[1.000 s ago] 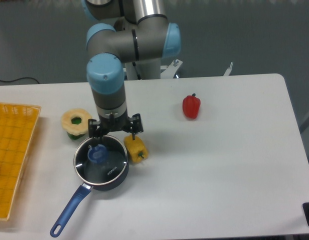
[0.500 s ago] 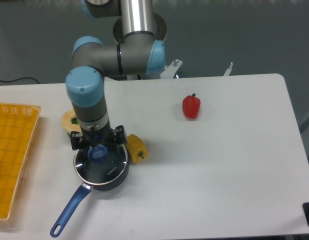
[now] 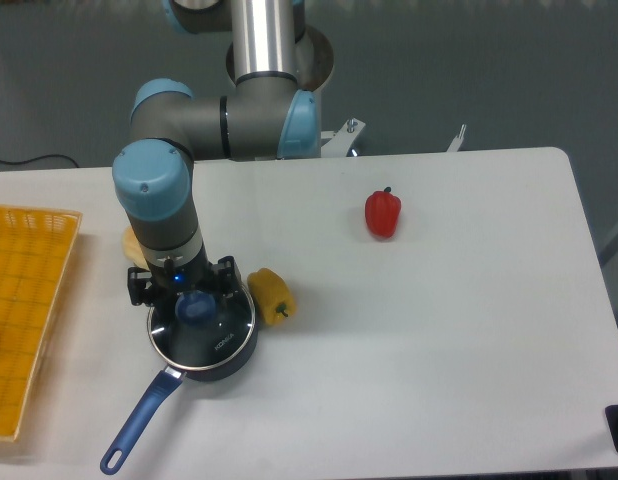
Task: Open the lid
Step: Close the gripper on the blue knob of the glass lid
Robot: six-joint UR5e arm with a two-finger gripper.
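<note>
**Gripper arrives above the lid knob**

Shifting left since the earlier frames, the gripper (image 3: 183,290) now hangs directly over the saucepan (image 3: 202,337), its jaws spread to either side of the blue knob (image 3: 195,306), not closed on it. The lid (image 3: 203,329) sits on the saucepan. The arm's wrist hides most of the yellow-green item (image 3: 132,246) behind the saucepan. A yellow pepper (image 3: 271,295) lies just right of the saucepan; a red pepper (image 3: 383,213) is well apart, further right. A yellow basket (image 3: 24,310), left of the saucepan, is cut off by the frame edge. Open counter (image 3: 439,340) stretches right of the saucepan.
</note>
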